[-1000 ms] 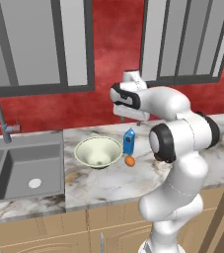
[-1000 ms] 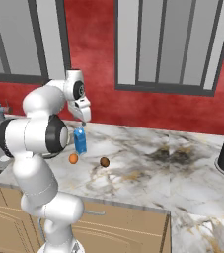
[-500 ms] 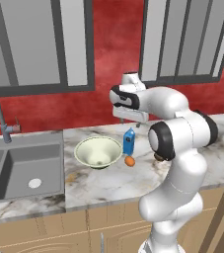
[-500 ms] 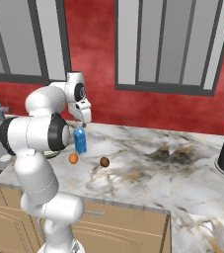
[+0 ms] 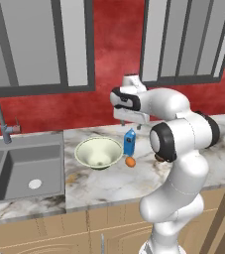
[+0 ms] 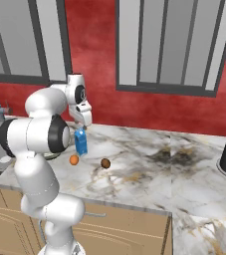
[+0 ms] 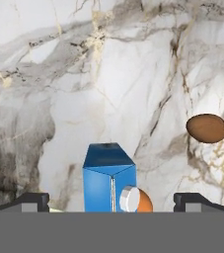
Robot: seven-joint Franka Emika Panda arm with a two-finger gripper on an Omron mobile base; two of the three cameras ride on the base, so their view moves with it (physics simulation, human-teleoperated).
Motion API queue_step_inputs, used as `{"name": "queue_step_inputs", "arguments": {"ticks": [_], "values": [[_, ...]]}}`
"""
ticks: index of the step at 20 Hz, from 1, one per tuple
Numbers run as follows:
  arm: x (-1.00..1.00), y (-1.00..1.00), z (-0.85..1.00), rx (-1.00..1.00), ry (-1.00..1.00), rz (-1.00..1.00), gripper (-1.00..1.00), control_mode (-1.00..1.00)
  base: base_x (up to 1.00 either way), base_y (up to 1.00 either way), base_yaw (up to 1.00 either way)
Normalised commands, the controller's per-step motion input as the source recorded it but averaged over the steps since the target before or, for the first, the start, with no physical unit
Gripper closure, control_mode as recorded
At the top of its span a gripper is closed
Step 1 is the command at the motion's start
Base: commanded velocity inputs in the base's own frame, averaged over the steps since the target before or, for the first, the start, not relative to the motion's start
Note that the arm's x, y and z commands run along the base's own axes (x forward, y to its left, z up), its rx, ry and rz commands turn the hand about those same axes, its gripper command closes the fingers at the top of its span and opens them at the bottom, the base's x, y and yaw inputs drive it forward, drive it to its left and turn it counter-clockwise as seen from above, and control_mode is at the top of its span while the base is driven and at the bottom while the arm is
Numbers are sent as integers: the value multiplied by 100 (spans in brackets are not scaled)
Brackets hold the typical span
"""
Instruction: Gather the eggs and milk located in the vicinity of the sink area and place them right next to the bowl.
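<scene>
Milk (image 5: 129,142) stands upright on counter just right of bowl (image 5: 99,153), orange egg (image 5: 130,161) touching its front. Brown egg (image 6: 105,163) lies farther from bowl, apart. Gripper (image 5: 133,126) hangs straight above milk, jaws wide, holding nothing.

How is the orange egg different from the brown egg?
The small orange oval egg is bright, while the small dark brown oval egg is dull and dark. The orange one lies close by the blue gabled milk carton; the brown one lies farther off, alone on the marble. Both are similar in size and rest on the counter.
</scene>
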Motion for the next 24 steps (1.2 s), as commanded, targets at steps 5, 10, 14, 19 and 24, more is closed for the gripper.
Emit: {"name": "queue_step_inputs", "arguments": {"ticks": [5,10,14,19,24], "values": [[-2,0,-16,0,0,0,-100,-100,0,0,0],[0,0,-23,0,0,0,-100,-100,0,0,0],[0,0,-24,0,0,0,-100,-100,0,0,0],[0,0,-27,0,0,0,-100,-100,0,0,0],[0,0,-24,0,1,0,-100,-100,0,0,0]]}}
